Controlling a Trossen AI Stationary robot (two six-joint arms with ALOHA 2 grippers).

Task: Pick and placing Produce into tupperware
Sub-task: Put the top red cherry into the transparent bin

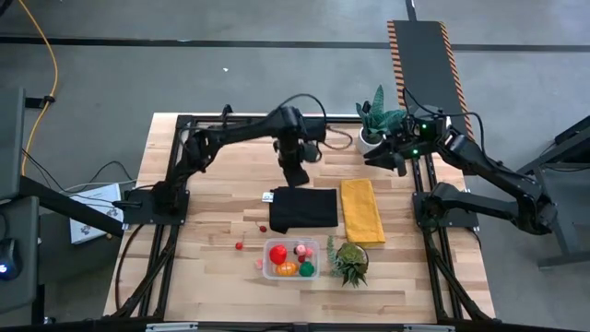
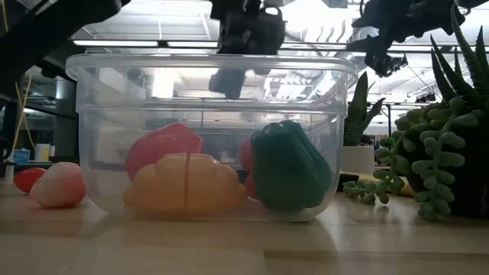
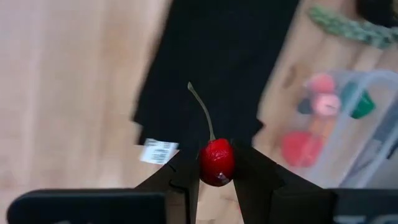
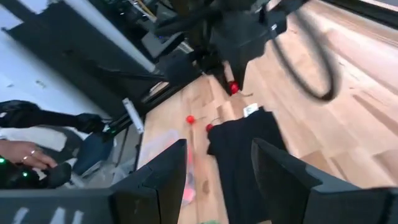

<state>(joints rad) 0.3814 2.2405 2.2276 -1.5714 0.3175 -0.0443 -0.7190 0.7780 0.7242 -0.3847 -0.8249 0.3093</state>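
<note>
Above the pale wooden table (image 1: 212,198), the left gripper (image 3: 216,180) pinches a small glossy red cherry (image 3: 216,163) by its hard, light, slippery body, stem free, while the right gripper (image 4: 214,177) waits open.

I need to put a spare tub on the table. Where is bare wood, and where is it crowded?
Bare wood lies left of the black cloth, toward the left arm's base, and in the front left corner. It is crowded at the front around the tupperware, the succulent and loose berries.
</note>
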